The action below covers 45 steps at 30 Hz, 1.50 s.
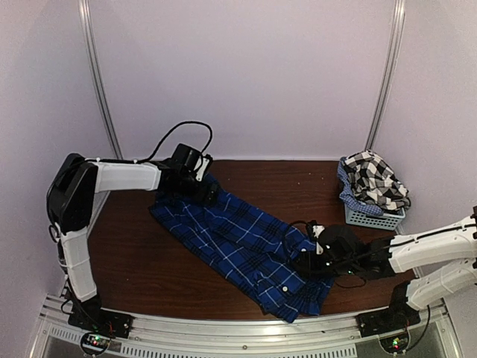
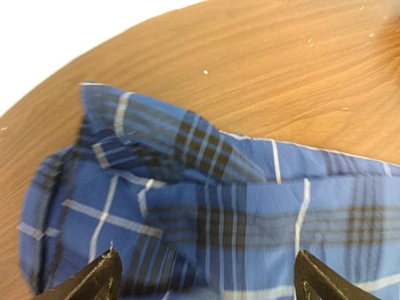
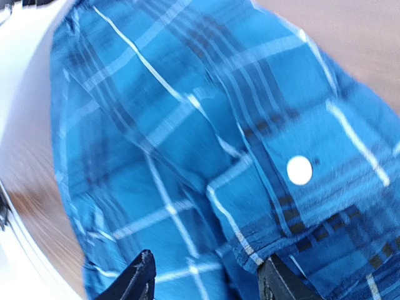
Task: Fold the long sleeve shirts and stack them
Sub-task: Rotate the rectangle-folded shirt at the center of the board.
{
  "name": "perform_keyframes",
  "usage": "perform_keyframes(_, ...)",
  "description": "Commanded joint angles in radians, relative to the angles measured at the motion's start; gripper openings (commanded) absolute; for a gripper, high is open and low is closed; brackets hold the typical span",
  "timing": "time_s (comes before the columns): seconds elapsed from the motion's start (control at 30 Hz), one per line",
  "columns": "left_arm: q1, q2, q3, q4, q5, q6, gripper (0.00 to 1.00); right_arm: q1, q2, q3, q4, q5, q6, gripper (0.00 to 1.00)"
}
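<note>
Blue plaid shirt [image 1: 231, 242] lies unfolded on the table [image 1: 134, 253], nothing stacked yet.
The checked shirt [image 1: 376, 179] sits in the basket [image 1: 369, 218]. Left claw [image 2: 203, 275] is released above the plaid shirt; right claw's [image 3: 209, 281] state I cannot tell.

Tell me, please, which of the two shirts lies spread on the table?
The blue plaid shirt; the black-and-white checked shirt sits bunched in the basket.

You can read no text, label, brand or number on the blue shirt [image 1: 238, 250], checked shirt [image 1: 376, 179], basket [image 1: 373, 218] or table [image 1: 149, 261].
</note>
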Motion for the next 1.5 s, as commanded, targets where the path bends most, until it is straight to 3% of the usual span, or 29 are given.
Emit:
perform_keyframes(0.0, 0.010, -0.139, -0.105, 0.067, 0.007, -0.047, 0.98, 0.010, -0.031, 0.090, -0.041, 0.087, -0.046, 0.58)
perform_keyframes(0.37, 0.048, -0.126, -0.266, 0.122, 0.108, -0.182, 0.94, -0.020, 0.106, 0.246, -0.262, 0.256, -0.182, 0.64)
perform_keyframes(0.73, 0.054, -0.011, -0.265, 0.152, 0.168, -0.212, 0.90, -0.101, 0.210, 0.185, -0.204, 0.143, -0.253, 0.62)
perform_keyframes(0.93, 0.059, 0.093, -0.140, 0.112, 0.187, -0.166, 0.89, -0.086, 0.234, 0.110, -0.094, 0.014, -0.202, 0.59)
perform_keyframes(1.17, 0.059, 0.257, 0.109, 0.014, 0.218, -0.092, 0.89, 0.020, 0.261, 0.065, 0.036, -0.015, -0.069, 0.57)
perform_keyframes(1.47, 0.059, 0.436, 0.388, -0.058, 0.265, -0.040, 0.89, 0.225, 0.446, 0.236, 0.074, 0.020, 0.011, 0.57)
